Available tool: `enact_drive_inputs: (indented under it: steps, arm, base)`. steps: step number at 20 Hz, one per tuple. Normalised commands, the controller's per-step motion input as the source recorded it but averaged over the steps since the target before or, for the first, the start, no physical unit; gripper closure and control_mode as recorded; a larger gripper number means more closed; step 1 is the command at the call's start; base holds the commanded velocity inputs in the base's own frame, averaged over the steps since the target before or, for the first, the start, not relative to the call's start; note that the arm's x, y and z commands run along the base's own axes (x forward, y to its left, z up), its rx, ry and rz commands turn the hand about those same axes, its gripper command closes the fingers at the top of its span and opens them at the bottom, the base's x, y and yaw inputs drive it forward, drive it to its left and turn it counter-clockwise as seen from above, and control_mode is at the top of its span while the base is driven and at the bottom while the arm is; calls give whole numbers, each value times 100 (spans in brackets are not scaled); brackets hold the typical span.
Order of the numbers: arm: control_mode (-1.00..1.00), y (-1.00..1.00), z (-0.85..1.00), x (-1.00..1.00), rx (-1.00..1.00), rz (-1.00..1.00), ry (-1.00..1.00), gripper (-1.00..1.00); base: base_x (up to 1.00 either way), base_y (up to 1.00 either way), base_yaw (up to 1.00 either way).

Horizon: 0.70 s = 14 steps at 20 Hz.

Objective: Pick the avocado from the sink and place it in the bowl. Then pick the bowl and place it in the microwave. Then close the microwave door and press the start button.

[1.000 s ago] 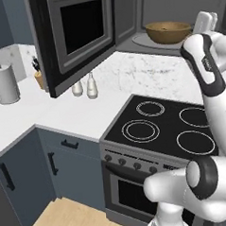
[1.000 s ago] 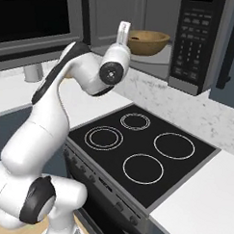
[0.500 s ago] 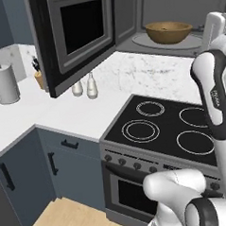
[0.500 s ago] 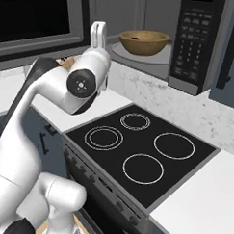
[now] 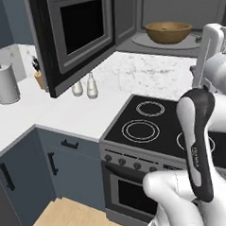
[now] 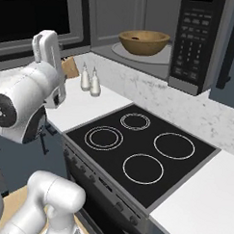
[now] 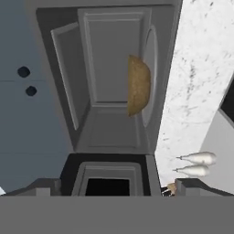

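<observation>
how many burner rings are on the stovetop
4. On the black stovetop: a small far-left ring, a double near-left ring, a far-right ring and a near-right ring. In the left base view the arm covers part of the stovetop.

One bowl [image 5: 168, 32] sits on the one round turntable plate [image 5: 143, 39] inside the one microwave [image 6: 199, 43], at about 1 o'clock in the left base view. One microwave door [image 5: 75, 39] hangs wide at 11 o'clock there. Two small pale bottles [image 5: 84, 86] stand side by side on the counter [image 5: 53, 114], near 10 o'clock. One paper towel roll [image 5: 6, 83] stands at 9 o'clock, and one knife block [image 5: 39, 77] is just beside the door's lower edge. The cooktop [image 6: 142, 144] carries four ring burners. Below it, one oven front [image 5: 134, 189] has a row of knobs; their number is too small to tell. Three black bar handles [image 5: 54, 163] show on the cabinets at 8 o'clock.
</observation>
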Motion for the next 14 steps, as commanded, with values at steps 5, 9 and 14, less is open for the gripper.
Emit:
enact_drive_inputs:
  steps: [5,9,14]
  arm:
    - [-100,82,0,-71,8,-16,0,-100]
    - [-100,71,-3,-62,11,-14,-7,-100]
    - [-100,96,-15,-15,-7,-10,-18,-100]
  base:
    - [0,0,0]
    - [0,0,0]
    - [0,0,0]
